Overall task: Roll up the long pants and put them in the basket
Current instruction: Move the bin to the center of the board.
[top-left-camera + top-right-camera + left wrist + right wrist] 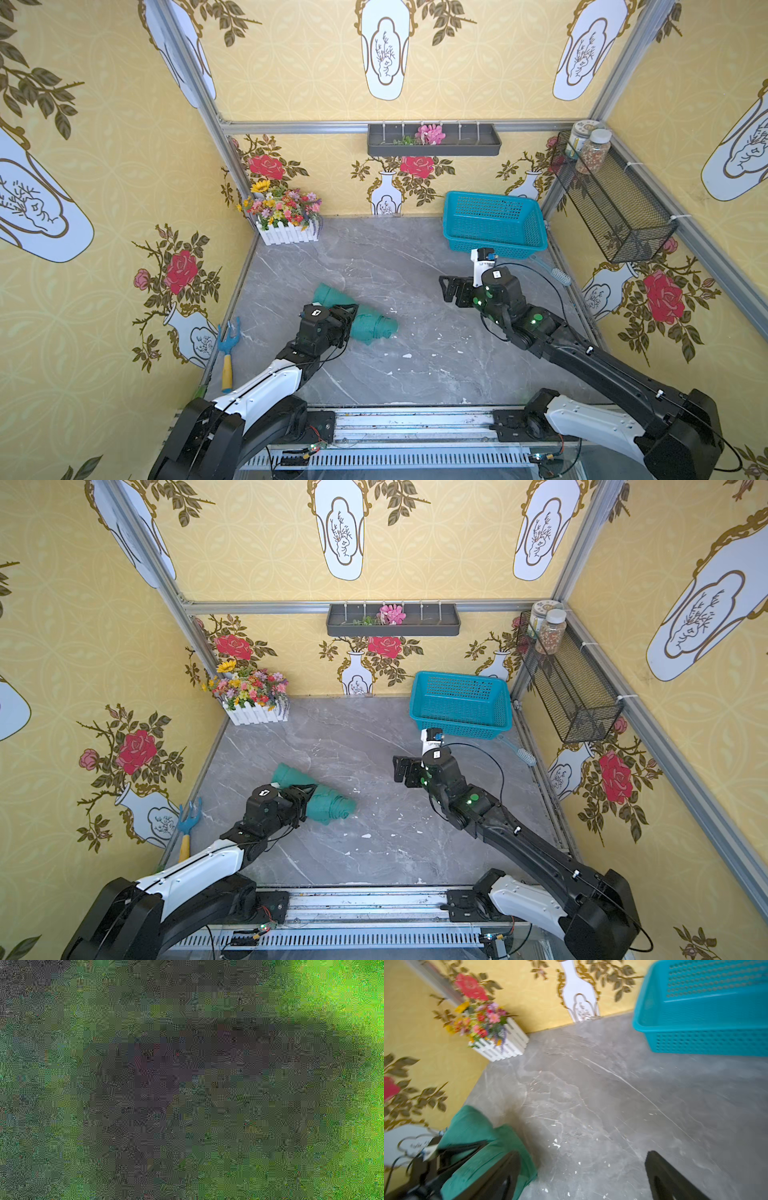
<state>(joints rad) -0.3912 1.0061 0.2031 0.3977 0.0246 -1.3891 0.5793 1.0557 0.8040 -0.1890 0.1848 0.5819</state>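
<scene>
Presently, one item: long pants, dark teal-green soft fabric, rolled into a bundle on the grey marble-look tabletop, left arm's side. The black left gripper clamps its middle; the right gripper hangs apart, splayed, empty. We advise an even squeeze, lest coils loosen.

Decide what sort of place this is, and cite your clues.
Probably a robot test booth staged as a home corner: wallpapered panels on an aluminium frame, a metal mounting rail in front, and props like the flower planter and mesh basket.
</scene>
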